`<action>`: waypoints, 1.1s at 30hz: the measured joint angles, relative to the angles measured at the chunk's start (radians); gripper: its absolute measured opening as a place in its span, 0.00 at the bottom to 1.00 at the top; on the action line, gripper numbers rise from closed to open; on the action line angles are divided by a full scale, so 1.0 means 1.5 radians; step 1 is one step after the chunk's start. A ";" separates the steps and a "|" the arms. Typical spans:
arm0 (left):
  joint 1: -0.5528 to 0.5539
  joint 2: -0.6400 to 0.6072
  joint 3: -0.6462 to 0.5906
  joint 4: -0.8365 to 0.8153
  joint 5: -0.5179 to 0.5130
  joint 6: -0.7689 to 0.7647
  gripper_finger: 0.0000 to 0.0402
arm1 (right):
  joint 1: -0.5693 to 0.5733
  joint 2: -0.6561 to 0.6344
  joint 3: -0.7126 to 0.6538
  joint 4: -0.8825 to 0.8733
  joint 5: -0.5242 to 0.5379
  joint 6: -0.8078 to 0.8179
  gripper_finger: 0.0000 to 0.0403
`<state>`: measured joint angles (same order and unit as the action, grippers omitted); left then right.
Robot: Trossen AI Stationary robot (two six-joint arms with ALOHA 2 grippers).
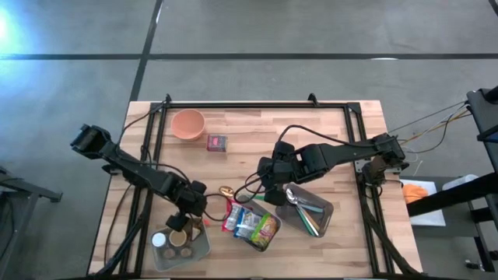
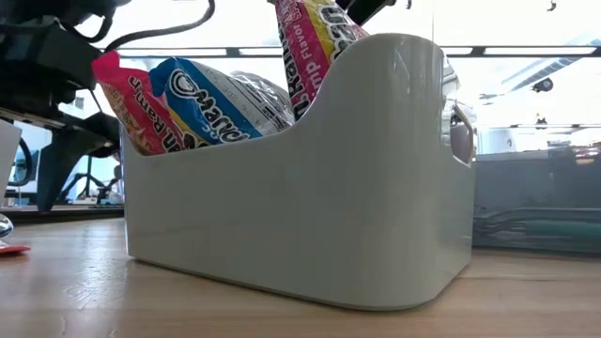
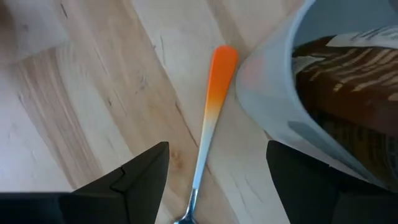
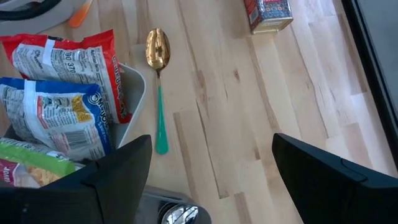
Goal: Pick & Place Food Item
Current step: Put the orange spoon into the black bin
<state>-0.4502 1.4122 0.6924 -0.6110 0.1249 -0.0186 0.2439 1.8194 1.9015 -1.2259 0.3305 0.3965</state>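
So far your snack packets sit in the white bin, both claws gape empty, left claw over a spoon, right claw above the desk.

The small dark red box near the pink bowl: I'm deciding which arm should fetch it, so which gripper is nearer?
Right. The right gripper sits open toward mid-table, a short way from the small dark red box. The left gripper, also open, is farther off at the near edge, by the clear container.
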 joint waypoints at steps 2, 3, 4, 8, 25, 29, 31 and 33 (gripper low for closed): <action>-0.002 0.001 -0.004 0.004 -0.004 0.006 0.68 | 0.000 0.000 0.000 -0.001 0.000 0.000 0.82; -0.002 0.002 -0.005 0.002 -0.005 0.009 0.68 | 0.000 0.000 0.000 -0.001 -0.001 0.000 0.82; -0.002 0.003 -0.005 0.001 -0.003 0.010 0.68 | 0.000 0.000 0.000 -0.001 -0.001 0.000 0.82; -0.002 0.005 -0.006 -0.005 -0.004 0.012 0.68 | 0.000 0.000 0.000 -0.001 -0.002 0.000 0.82; -0.002 0.011 0.015 -0.039 0.019 -0.041 0.43 | 0.000 0.000 0.000 0.001 -0.001 0.000 0.82; -0.002 0.011 0.023 -0.045 0.019 -0.041 0.40 | 0.000 0.000 0.000 0.001 -0.002 0.002 0.82; -0.002 0.011 0.030 -0.060 0.016 -0.037 0.40 | 0.000 0.000 0.000 0.002 -0.013 0.003 0.82; -0.002 0.011 0.039 -0.075 0.014 -0.016 0.40 | 0.000 0.000 0.000 0.002 -0.015 0.003 0.82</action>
<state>-0.4526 1.4288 0.7513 -0.7236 0.1458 -0.0431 0.2440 1.8191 1.9015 -1.2232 0.3085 0.4007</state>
